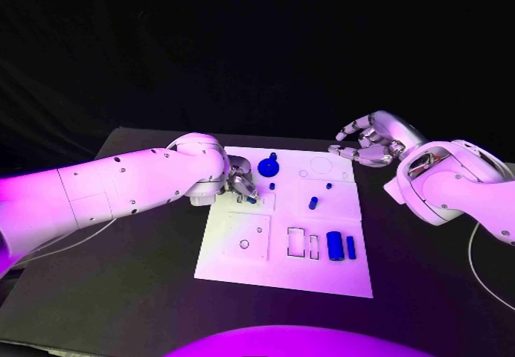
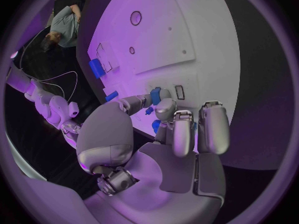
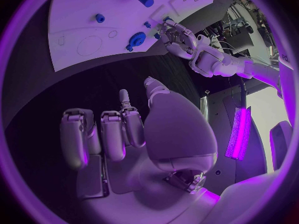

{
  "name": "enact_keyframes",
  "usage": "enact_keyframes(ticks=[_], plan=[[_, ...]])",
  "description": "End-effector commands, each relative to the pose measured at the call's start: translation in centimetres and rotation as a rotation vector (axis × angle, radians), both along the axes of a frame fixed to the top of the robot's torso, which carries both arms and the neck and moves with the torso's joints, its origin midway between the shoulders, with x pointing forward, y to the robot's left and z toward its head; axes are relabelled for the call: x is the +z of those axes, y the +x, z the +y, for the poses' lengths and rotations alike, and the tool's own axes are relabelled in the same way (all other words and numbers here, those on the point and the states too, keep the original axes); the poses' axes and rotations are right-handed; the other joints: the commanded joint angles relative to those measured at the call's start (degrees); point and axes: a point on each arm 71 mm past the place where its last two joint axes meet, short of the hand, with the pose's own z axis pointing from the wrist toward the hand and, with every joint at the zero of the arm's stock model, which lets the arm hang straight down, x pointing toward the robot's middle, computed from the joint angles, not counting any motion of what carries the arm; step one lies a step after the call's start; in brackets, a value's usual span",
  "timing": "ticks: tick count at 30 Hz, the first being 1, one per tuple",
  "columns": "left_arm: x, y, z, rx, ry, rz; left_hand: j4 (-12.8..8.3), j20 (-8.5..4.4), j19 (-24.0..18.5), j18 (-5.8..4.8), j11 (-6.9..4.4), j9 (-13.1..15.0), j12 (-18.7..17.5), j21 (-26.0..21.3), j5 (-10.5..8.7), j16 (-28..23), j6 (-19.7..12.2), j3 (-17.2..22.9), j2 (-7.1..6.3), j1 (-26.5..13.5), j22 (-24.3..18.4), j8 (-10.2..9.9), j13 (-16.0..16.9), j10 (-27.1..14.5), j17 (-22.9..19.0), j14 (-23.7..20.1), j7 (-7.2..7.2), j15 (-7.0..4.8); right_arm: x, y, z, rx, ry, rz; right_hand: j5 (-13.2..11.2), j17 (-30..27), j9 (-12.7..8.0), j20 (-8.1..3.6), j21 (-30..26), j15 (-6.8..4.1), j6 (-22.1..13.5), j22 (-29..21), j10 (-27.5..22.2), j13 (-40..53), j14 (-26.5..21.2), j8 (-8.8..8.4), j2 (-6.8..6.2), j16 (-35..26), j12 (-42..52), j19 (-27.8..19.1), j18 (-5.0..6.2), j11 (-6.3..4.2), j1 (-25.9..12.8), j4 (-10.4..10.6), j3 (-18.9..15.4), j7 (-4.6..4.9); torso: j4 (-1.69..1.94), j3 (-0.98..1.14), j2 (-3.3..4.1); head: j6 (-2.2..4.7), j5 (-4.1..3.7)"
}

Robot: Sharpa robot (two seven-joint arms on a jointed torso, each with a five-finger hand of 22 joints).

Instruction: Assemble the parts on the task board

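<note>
The left hand (image 1: 240, 186) is down on the task board (image 1: 269, 279) at about ten o'clock from its middle, fingertips pinching a small blue part (image 2: 156, 94) against the plate — a seating step, I'd say. The right hand (image 1: 367, 144) hovers off the board's one o'clock corner, fingers loosely spread, holding nothing. Next it needs that part pressed home squarely — then the blue cylinders (image 1: 335, 245) at four o'clock.

White screw-dotted arms end in a silver left hand (image 1: 238, 184) and right hand (image 1: 368, 143).
</note>
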Motion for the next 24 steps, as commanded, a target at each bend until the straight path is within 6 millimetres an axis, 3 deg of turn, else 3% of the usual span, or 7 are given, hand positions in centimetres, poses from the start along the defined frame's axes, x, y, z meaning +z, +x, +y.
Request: enact_keyframes(ticks=[1,24], plan=[[-0.71,-0.46,-0.20,-0.021,0.018,0.048,0.36,-0.42,0.08,-0.68,0.04,-0.13,0.30,0.30,-0.22,0.20,0.79,-0.71,0.01,-0.87,0.06,0.36,0.03,0.36,15.08,6.16,-0.31,-0.40,-0.05,-0.06,0.10,0.012,-0.013,0.001,0.35,3.72,0.07,-0.22,-0.18,-0.22,0.32,11.16,-0.08,6.36,3.48,0.35,-0.11,-0.32,-0.39,2.40,0.30,-0.33,-0.51,0.14,0.19,-0.16,0.00,-0.02,0.03,0.02,-0.06],[-0.76,-0.33,-0.33,-0.023,0.023,0.048,4.71,-0.42,0.35,-0.78,-0.02,-1.30,1.09,0.44,-0.39,0.20,1.71,-8.29,-0.11,-3.10,0.60,0.66,0.36,0.68,15.08,6.16,-0.40,-0.46,-0.02,-0.12,0.06,0.013,-0.013,0.000,-0.01,3.70,0.10,-0.24,-0.23,-0.22,0.26,11.14,-0.13,6.28,3.49,0.43,-0.16,-0.35,-0.48,2.39,0.31,-0.33,-1.09,0.22,0.00,-0.17,0.03,0.00,0.01,-0.18,-0.20]])
